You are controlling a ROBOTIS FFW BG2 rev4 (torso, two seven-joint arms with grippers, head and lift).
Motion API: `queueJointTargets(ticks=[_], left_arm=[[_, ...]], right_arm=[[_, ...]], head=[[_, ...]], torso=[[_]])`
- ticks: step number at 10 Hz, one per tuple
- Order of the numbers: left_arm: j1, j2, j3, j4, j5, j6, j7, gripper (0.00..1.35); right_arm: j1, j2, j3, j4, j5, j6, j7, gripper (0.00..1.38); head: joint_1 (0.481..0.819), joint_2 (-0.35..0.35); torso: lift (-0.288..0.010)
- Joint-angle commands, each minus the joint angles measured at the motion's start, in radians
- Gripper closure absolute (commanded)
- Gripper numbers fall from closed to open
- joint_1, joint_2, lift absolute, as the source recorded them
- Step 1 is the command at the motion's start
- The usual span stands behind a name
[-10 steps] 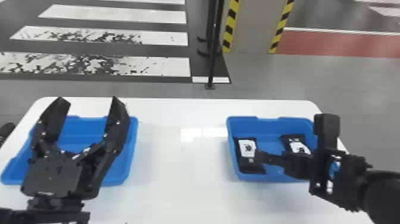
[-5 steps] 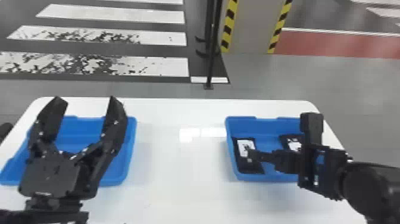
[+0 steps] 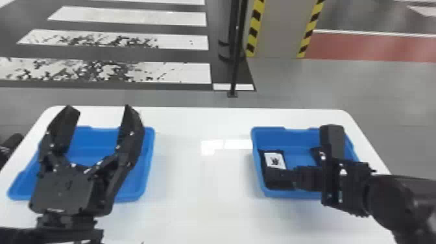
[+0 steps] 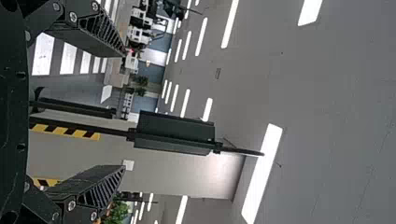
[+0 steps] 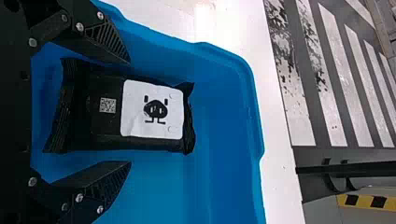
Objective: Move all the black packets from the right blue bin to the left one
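Fingers of the right hand (image 3: 303,159) stand parted over a black packet (image 5: 106,123).

From above, the head view looked forward and down across the white table (image 3: 194,194); the right wrist view looked closely into the right blue plastic bin (image 3: 272,138), which both shared. The left wrist view faced outward, sharing the beige pillar with yellow-and-black edges (image 3: 282,29) with the head view.

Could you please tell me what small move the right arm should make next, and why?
Probably close the right pincer gently, if it is low enough: its fingers are open, one on either side of a black packet that lies ungripped in the right blue bin.
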Motion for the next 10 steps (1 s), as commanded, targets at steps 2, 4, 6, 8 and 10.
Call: queueJointTargets(ticks=[2, 4, 6, 8, 10], left_arm=[[-0.003, 0.000, 0.000, 0.007, 0.002, -0.011, 0.000, 0.19], [-0.005, -0.001, -0.002, 0.014, 0.006, -0.023, 0.000, 0.19], [-0.008, -0.001, -0.002, 0.036, 0.016, -0.043, 0.000, 0.19], [-0.013, -0.003, -0.002, 0.044, 0.020, -0.053, 0.000, 0.19], [-0.015, -0.003, -0.004, 0.051, 0.018, -0.063, 0.000, 0.19]], right_arm=[[-0.012, -0.005, 0.026, 0.004, 0.009, 0.034, 0.000, 0.33], [-0.020, -0.008, 0.036, 0.000, 0.025, 0.066, 0.001, 0.55], [-0.020, -0.011, 0.036, -0.013, 0.047, 0.079, 0.001, 0.76], [-0.007, -0.011, 0.034, -0.008, 0.045, 0.066, 0.001, 1.12], [0.003, -0.010, 0.034, -0.008, 0.047, 0.037, 0.000, 1.17]], head=[[0.695, -0.071], [0.695, -0.064], [0.695, -0.063], [0.695, -0.066], [0.695, -0.067]], torso=[[-0.140], [-0.140], [-0.140], [-0.140], [-0.140]])
